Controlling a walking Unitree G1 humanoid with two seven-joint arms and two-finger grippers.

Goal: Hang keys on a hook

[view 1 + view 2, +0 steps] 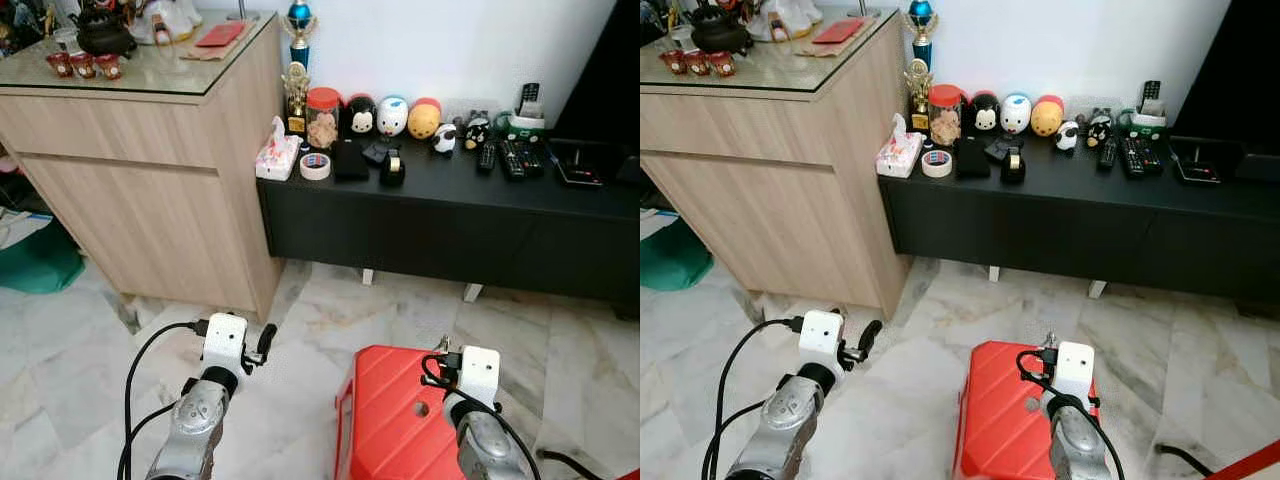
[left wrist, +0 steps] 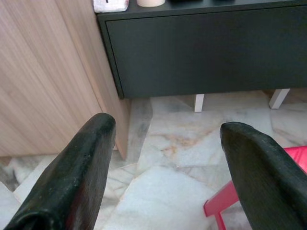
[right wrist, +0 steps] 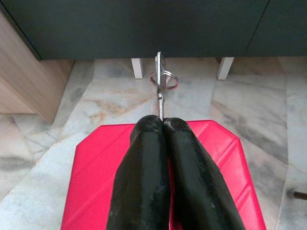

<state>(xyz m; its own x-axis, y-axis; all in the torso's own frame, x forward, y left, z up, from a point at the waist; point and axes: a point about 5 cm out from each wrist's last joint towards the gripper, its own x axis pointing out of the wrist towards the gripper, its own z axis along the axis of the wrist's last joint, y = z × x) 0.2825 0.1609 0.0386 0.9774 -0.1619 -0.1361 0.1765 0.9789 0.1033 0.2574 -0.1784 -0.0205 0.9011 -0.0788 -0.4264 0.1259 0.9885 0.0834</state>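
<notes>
Marble floor point(image 1: 330, 310) lies before us. Above the red stool point(image 3: 163, 167), our right tool point(image 3: 162, 125) pinches the keys point(image 3: 160, 84), pointing forward; left tool point(image 2: 163, 143) spread, empty.

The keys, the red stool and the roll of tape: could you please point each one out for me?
keys point(image 3: 160, 79): right wrist view, on the metal blade beside the ring.
red stool point(image 1: 385, 415): left eye view, on its top surface.
roll of tape point(image 1: 315, 165): left eye view, on its upper rim.
</notes>
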